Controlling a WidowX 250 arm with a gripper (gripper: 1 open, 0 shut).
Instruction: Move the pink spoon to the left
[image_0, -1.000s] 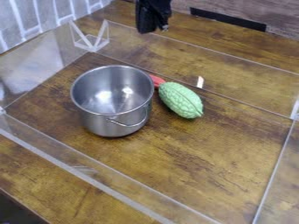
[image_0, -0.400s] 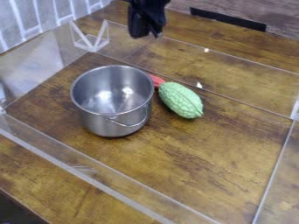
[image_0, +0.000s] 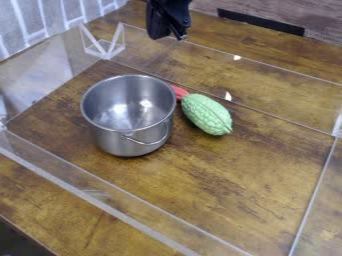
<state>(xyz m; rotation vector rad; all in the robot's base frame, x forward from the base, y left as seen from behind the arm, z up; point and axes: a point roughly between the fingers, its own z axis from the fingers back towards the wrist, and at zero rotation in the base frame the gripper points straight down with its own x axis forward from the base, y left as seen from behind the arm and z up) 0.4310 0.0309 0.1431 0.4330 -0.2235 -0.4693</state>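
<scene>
Only a small reddish-pink tip of the pink spoon (image_0: 181, 92) shows, wedged between the steel pot (image_0: 128, 113) and the bumpy green vegetable (image_0: 207, 113); the rest of it is hidden behind the pot's rim. My black gripper (image_0: 166, 33) hangs at the top of the view, well behind the pot and apart from the spoon. Its fingers look pressed together with nothing between them.
Clear acrylic walls (image_0: 201, 225) fence the wooden table. A clear triangular stand (image_0: 102, 42) sits at the back left. A thin white streak (image_0: 229, 96) lies just right of the vegetable.
The gripper has shifted slightly left and turned a little at the top of the view. The pot, vegetable and spoon tip lie where they were.
</scene>
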